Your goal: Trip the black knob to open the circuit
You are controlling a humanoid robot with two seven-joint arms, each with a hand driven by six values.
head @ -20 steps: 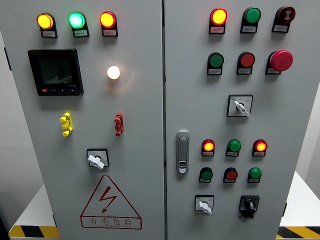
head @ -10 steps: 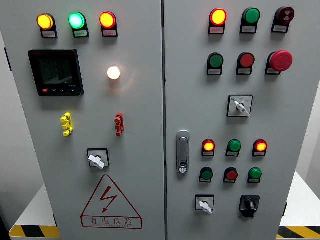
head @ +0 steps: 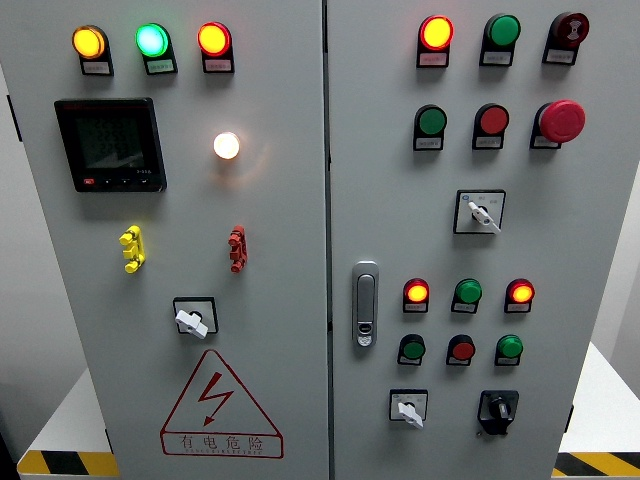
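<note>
We face the control cabinet (head: 330,180) with the trip not yet begun: neither of our hands shows in the head view, so we cannot tell their state.

The black knob (head: 497,407) sits untouched at the right door's lower right corner, beside a white-handled selector (head: 408,409); open room lies in front, but the green button (head: 510,347) above and the cabinet's right edge crowd it.

Matt grey painted metal cabinet doors (head: 270,200), glossy black plastic knob (head: 497,408), shiny chrome door handle (head: 366,303), glossy red mushroom button (head: 562,120), translucent plastic indicator lamps (head: 152,40), dark glossy meter screen (head: 110,144)
</note>
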